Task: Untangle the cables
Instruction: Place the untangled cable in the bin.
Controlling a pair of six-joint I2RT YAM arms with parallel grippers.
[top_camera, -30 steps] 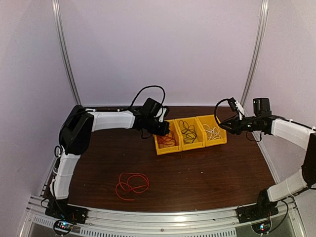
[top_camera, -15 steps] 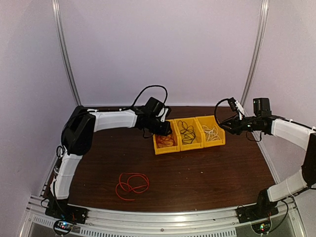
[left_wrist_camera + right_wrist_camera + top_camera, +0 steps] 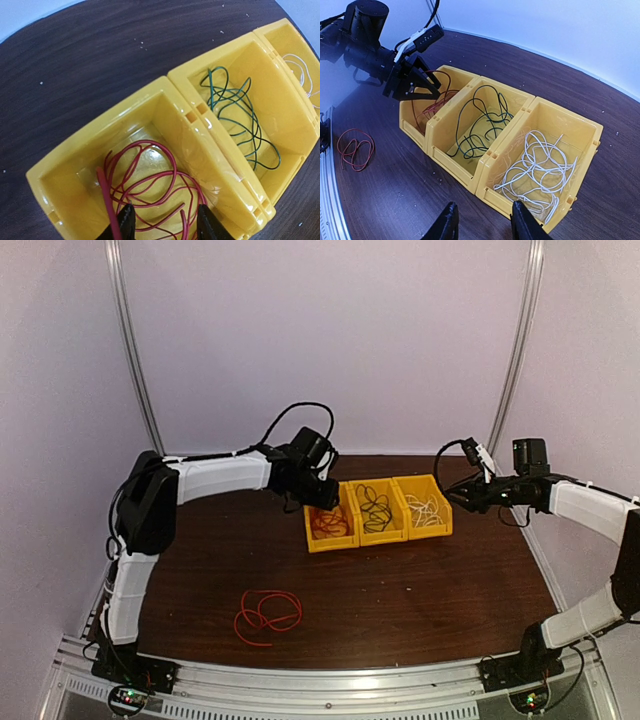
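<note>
Letting go of the red cable and backing up and away out of the bin is, I judge, what this step is asking. The nine o'clock bin [image 3: 412, 132] is holding a coiled red cable [image 3: 150, 185], one strand running beside my left gripper [image 3: 162, 225], whose fingers are standing spread, so I am minding snags. The middle bin [image 3: 452, 167] is holding a dark cable [image 3: 225, 97], the three o'clock bin [image 3: 505, 195] a white cable [image 3: 540, 160] — and a loose red cable [image 3: 267, 613] is lying at seven o'clock. My right gripper [image 3: 482, 222] is hovering spread, gripping nothing.

Cables [image 3: 538, 161] in three adjacent bins [image 3: 451, 167]
</note>
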